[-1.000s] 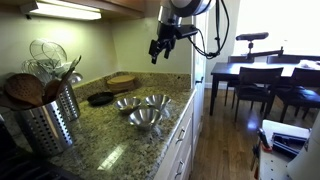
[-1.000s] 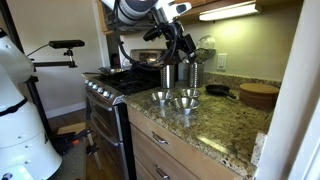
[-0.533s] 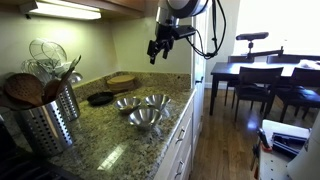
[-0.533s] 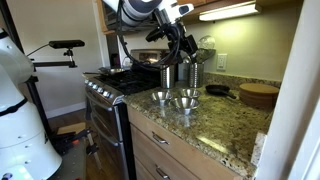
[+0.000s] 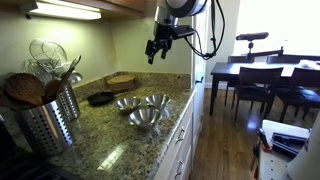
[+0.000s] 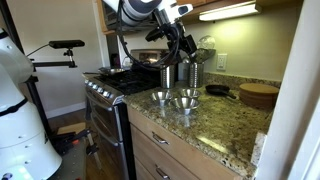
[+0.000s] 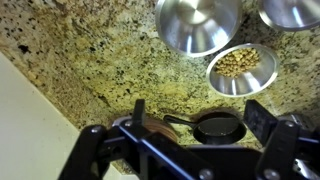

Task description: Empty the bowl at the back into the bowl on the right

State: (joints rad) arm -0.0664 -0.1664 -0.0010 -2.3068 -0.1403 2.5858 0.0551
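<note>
The gripper hangs high above the granite table, well clear of everything on it. In the wrist view its fingers stand wide apart with nothing between them. Down on the table sit three steel bowls in a tight triangle, all upright with their mouths to the ceiling. Being round, none has a long axis to speak of. The filled bowl is the one nearest the small black pan. Only the wrist view, looking straight down, shows the tan bits lying in it. In both exterior views I look across the rims and cannot make out any contents. In an exterior view the filled bowl lies on the wall side of the group, next to the pan, with the other two out toward the table's front edge. From the wrist, the large empty bowl lies just beside the filled one; whether the rims touch I cannot tell. A third bowl is cut off at the corner of that view. The pan's handle points toward a round wooden board, which is half hidden behind the fingers in the wrist view. The exterior views also take in a stove at the table's end, which the wrist view misses, and a utensil holder, which it shows only in part.
</note>
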